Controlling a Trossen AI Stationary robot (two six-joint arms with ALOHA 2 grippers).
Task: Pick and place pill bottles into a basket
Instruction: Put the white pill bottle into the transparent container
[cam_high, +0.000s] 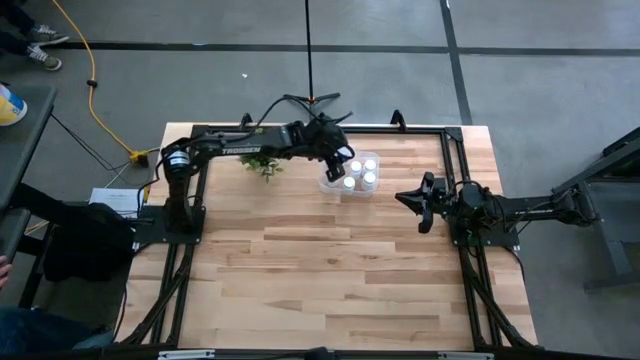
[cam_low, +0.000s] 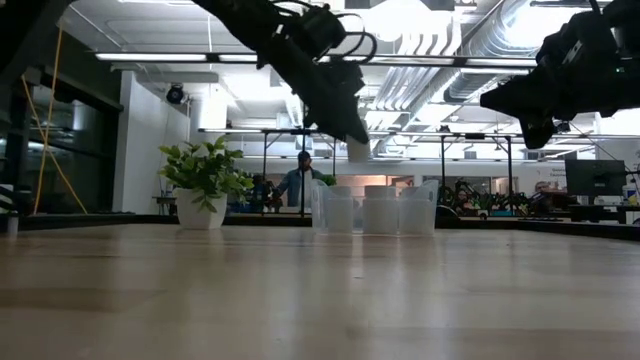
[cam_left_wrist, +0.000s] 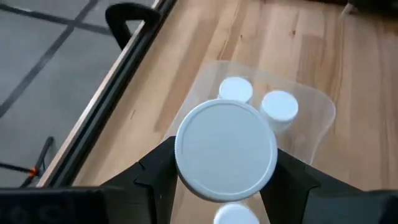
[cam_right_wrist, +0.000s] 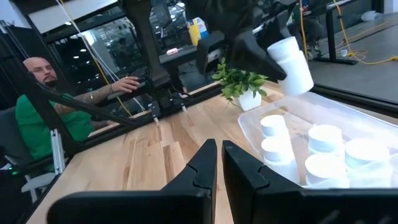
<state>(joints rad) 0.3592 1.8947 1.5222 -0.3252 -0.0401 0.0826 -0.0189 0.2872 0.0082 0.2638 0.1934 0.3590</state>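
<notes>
My left gripper is shut on a white pill bottle above the left end of the clear bin. The held bottle also shows in the low view and the right wrist view. Several more white bottles stand upright in the bin, which rests on the table at the far middle. My right gripper hovers shut and empty to the right of the bin, and its fingers point toward it. My left gripper pinches the bottle between its two fingers, on opposite sides of the body just under the cap. The fingers come from above, slanting toward the table's right. The bottle is lifted clear above the bin, tilted, cap toward the wrist.
A small green potted plant stands on the table left of the bin, under my left arm. Black frame rails run along the table's sides. Bare wood lies toward the near edge. A person sits beyond the table.
</notes>
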